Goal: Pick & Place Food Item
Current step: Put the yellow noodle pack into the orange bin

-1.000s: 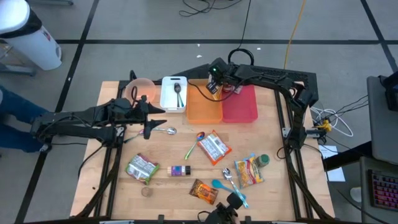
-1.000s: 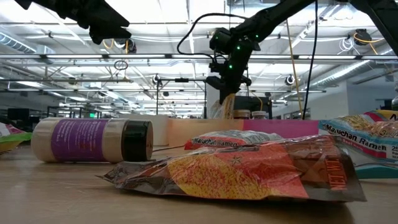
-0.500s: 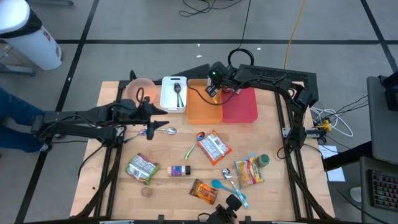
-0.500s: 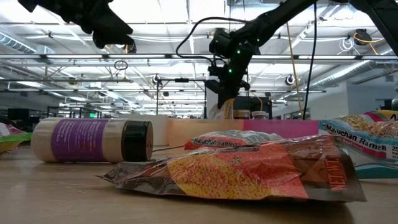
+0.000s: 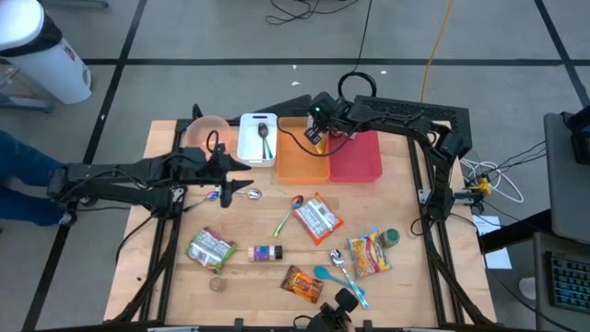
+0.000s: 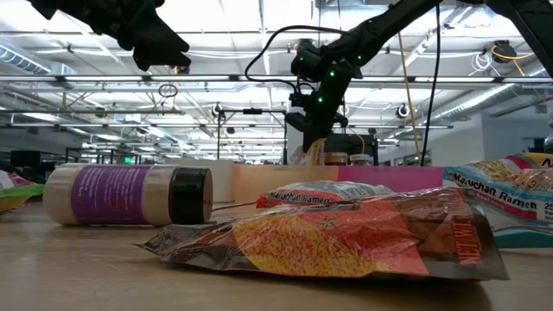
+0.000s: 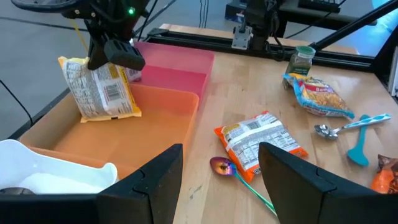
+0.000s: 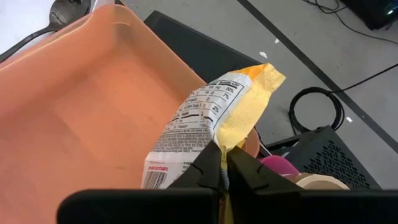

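Note:
A yellow snack packet with a white label side hangs over the orange bin at the table's far middle. My right gripper is shut on it; it also shows in the high view and the low view. A pink bin stands right of the orange one. My left gripper is open and empty, above the table's left part, near a metal spoon. My right gripper pinches the packet's upper sealed edge between its two fingers, coming from above and pointing down. The packet hangs below the fingers, nearly upright, its lower end inside the orange bin. Whether it touches the bin's floor I cannot tell.
A white tray with a spoon and a pink bowl stand left of the bins. Several food packets, a purple-labelled spice jar, a green-capped jar and spoons lie on the near half of the table.
My right gripper has lowered the yellow packet a little, over the orange bin, and the packet still hangs from it. My left gripper has drifted slightly toward the table's right.

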You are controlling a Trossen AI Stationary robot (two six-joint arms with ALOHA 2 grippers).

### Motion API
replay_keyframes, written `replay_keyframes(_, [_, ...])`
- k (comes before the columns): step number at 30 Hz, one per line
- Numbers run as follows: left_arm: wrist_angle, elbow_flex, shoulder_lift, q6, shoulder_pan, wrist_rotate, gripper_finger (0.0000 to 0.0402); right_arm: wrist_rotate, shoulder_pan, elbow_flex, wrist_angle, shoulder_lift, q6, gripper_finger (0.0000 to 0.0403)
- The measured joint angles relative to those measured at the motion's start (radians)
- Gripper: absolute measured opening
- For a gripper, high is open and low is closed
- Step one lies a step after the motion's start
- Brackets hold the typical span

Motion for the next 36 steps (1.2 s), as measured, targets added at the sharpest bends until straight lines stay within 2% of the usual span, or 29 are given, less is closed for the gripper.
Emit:
replay_keyframes(13, [0.000, 0.000, 0.000, -0.004, 0.000, 0.000, 0.0216, 0.001, 0.000, 0.000, 0.002, 0.000, 0.000, 0.0007])
replay_keyframes(36, [0.000, 0.000, 0.000, -0.008, 0.000, 0.000, 0.0216, 0.001, 0.000, 0.000, 0.008, 0.000, -0.025, 0.0126])
